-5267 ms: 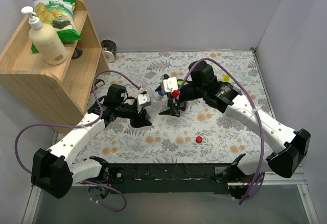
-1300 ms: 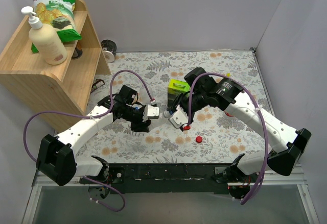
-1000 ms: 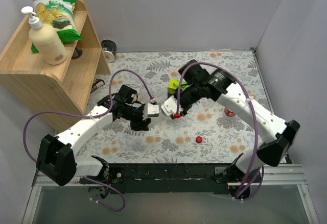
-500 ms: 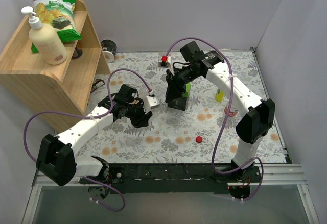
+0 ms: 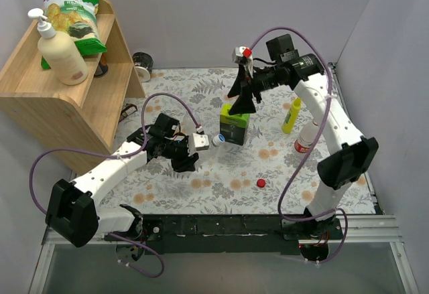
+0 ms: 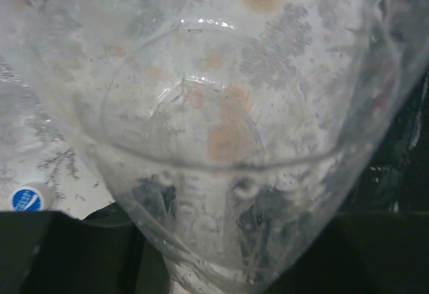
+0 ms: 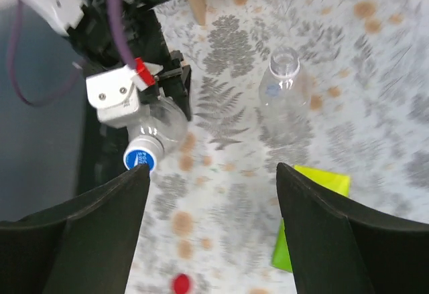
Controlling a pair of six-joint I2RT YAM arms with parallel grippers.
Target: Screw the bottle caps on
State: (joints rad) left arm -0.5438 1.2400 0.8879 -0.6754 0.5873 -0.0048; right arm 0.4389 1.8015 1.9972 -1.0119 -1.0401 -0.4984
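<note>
My left gripper (image 5: pixel 203 144) is shut on a clear bottle (image 5: pixel 210 141) held sideways above the mat, with a blue cap (image 5: pixel 218 140) on its neck pointing right. That bottle (image 6: pixel 221 140) fills the left wrist view and the jaws show either side of it; a blue cap (image 6: pixel 27 199) shows at the lower left there. My right gripper (image 5: pixel 242 101) is raised high over the back of the mat, open and empty (image 7: pixel 211 170). Below it I see the capped bottle's blue cap (image 7: pixel 140 159), an uncapped clear bottle (image 7: pixel 283 83) standing, and a loose red cap (image 7: pixel 180 283) (image 5: pixel 261 183). A bottle with a red label (image 5: pixel 303 140) stands at the right.
A green box (image 5: pixel 233 123) stands mid-mat just right of the held bottle. A yellow squeeze bottle (image 5: pixel 291 114) is beside the labelled one. The wooden shelf (image 5: pixel 67 106) at left carries a cream pump bottle (image 5: pixel 59 49) and a chip bag (image 5: pixel 74 9). White walls enclose the mat.
My right gripper has left the held bottle's neck, and swung up and back to the far side. The blue cap now sits on the bottle. The left arm barely moved.
</note>
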